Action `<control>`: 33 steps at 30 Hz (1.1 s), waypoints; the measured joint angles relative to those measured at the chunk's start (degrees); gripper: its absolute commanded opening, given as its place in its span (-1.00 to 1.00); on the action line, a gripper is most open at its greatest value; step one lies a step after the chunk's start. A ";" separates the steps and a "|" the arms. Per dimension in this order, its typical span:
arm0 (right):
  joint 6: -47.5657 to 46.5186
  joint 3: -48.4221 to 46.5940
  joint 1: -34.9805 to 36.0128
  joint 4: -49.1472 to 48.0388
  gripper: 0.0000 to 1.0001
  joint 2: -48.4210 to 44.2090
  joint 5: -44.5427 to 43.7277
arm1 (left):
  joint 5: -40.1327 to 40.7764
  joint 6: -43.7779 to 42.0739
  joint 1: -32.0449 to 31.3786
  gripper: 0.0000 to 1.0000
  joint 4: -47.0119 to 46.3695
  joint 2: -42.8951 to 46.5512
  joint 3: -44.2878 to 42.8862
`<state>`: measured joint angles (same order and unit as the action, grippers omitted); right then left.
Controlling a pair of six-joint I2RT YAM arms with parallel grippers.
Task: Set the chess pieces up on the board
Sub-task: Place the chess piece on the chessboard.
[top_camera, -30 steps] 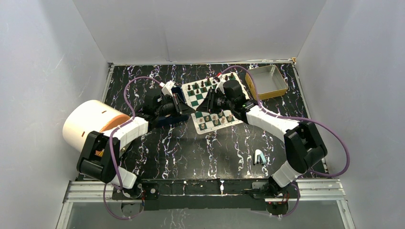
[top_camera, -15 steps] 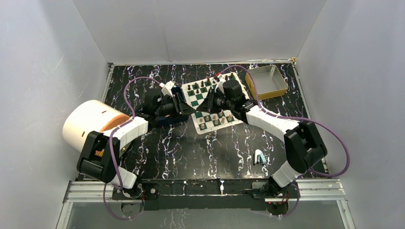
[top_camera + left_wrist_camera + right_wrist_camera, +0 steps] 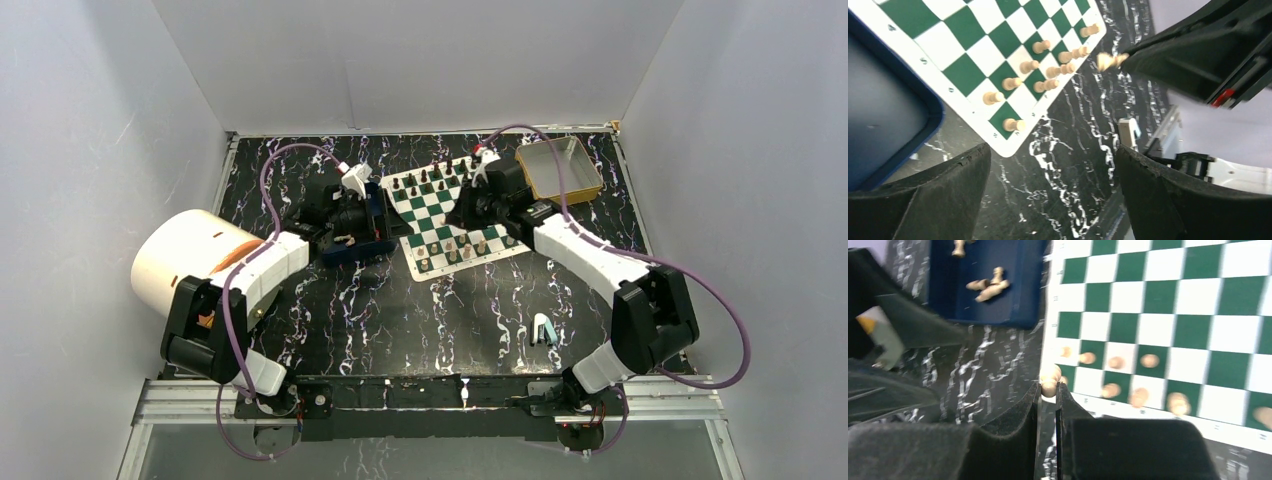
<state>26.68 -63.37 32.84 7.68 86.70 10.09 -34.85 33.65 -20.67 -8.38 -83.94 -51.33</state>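
Note:
The board (image 3: 430, 205) lies at the table's middle back, with cream chess pieces (image 3: 455, 248) along its near rows and dark ones along the far rows. Over the board's right part, my right gripper (image 3: 468, 208) is shut on one cream piece (image 3: 1050, 379), which pokes out past the fingertips (image 3: 1065, 395). The left wrist view also shows that piece (image 3: 1110, 60) in the air. My left gripper (image 3: 362, 222) hangs open and empty by the blue tray (image 3: 372, 243); its fingers (image 3: 943, 185) stand wide apart above the tray's right side and the board's left edge. More cream pieces (image 3: 988, 285) lie in the tray.
A yellow-rimmed tin (image 3: 558, 170) stands at the back right beside the board. A big white roll (image 3: 190, 260) lies at the left by my left arm. A small pale green object (image 3: 542, 328) sits on the dark marbled table near the front right.
The two grippers were tip to tip over the board's left edge. My left gripper opened by the tray; my right gripper closed on the cream piece and moved right.

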 measured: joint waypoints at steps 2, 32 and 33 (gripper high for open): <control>-2.01 -0.76 -2.32 2.34 -0.81 -0.42 -1.51 | 1.92 -4.44 0.00 0.83 4.24 0.07 -2.01; -10.75 -8.20 -9.84 14.10 -0.71 15.34 -6.58 | 25.51 -22.80 0.00 0.84 22.43 11.04 -1.66; -10.82 -8.48 -9.81 14.36 -0.71 15.76 -6.75 | 25.51 -22.95 0.00 0.83 22.45 11.06 -1.66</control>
<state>15.86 -71.85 23.03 22.04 102.45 3.33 -9.34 10.70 -20.67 14.06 -72.88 -52.99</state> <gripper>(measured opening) 0.198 0.925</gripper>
